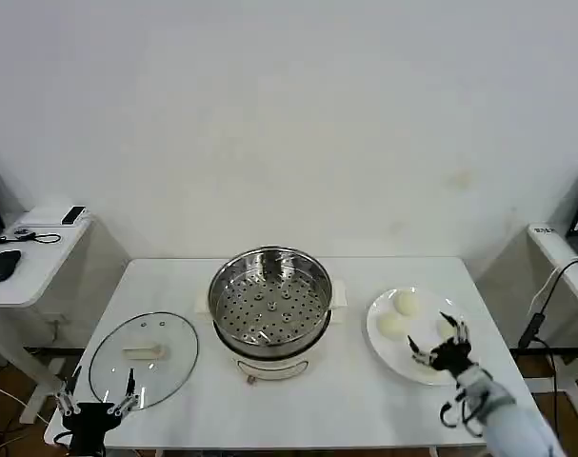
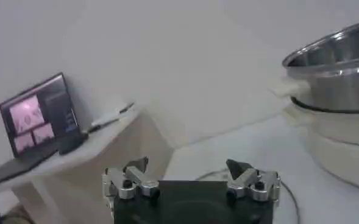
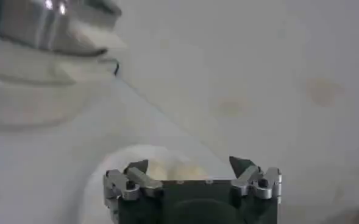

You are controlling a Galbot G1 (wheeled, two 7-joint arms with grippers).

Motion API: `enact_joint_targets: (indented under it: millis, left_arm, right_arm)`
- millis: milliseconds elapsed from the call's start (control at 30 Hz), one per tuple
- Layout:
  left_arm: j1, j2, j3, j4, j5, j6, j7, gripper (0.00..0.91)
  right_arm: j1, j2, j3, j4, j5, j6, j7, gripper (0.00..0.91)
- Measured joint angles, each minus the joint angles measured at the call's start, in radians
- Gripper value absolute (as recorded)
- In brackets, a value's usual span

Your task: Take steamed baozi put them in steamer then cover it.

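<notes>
The steamer (image 1: 270, 303) stands uncovered at the middle of the white table (image 1: 365, 400), its perforated tray bare; its steel body looks rigid and fairly heavy, and it need not be moved. To the steamer's left lies the glass lid (image 1: 143, 358), likely smooth and breakable, best taken by its central knob. To the steamer's right sits the white plate (image 1: 382, 350) carrying the steamed baozi (image 1: 405, 304), three visible. They look soft, light and easily dented, so a gentle pinch across the widest part seems wise. The right gripper (image 1: 441, 340) hovers over the plate's near side, fingers spread. The left gripper (image 1: 96, 389) waits beside the lid's near edge, also spread.
</notes>
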Motion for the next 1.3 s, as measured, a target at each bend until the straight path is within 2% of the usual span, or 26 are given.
enact_joint_targets:
  millis: [167, 300, 467, 600, 767, 933, 1067, 1300]
  left_arm:
    - [-0.009, -0.003, -0.013, -0.017, 0.025, -0.003, 0.009, 0.907]
    - [-0.015, -0.008, -0.023, -0.032, 0.035, -0.005, 0.012, 0.907]
    - [-0.022, -0.008, -0.036, -0.04, 0.043, -0.008, 0.016, 0.907]
    - [-0.03, -0.01, -0.05, -0.05, 0.047, -0.011, 0.019, 0.907]
    - [-0.038, -0.005, -0.069, -0.055, 0.05, -0.011, 0.024, 0.907]
    - [-0.046, -0.001, -0.085, -0.05, 0.052, -0.012, 0.027, 0.907]
    - [-0.049, -0.001, -0.095, -0.041, 0.053, -0.014, 0.028, 0.907]
    - [-0.051, -0.002, -0.093, -0.023, 0.062, -0.02, 0.028, 0.907]
  right_arm:
    - [0.203, -0.125, -0.095, -0.111, -0.098, -0.01, -0.18, 0.907]
    - [0.4, -0.195, -0.236, -0.223, -0.184, 0.026, -0.322, 0.907]
    - [0.642, -0.229, -0.442, -0.367, -0.258, 0.093, -0.47, 0.907]
    - [0.803, -0.228, -0.6, -0.468, -0.29, 0.144, -0.565, 0.907]
    - [0.956, -0.197, -0.762, -0.58, -0.311, 0.19, -0.637, 0.907]
    - [1.053, -0.151, -0.88, -0.681, -0.321, 0.215, -0.676, 0.907]
    - [1.096, -0.113, -0.941, -0.746, -0.331, 0.225, -0.693, 0.907]
    - [1.14, -0.057, -1.0, -0.834, -0.337, 0.233, -0.692, 0.907]
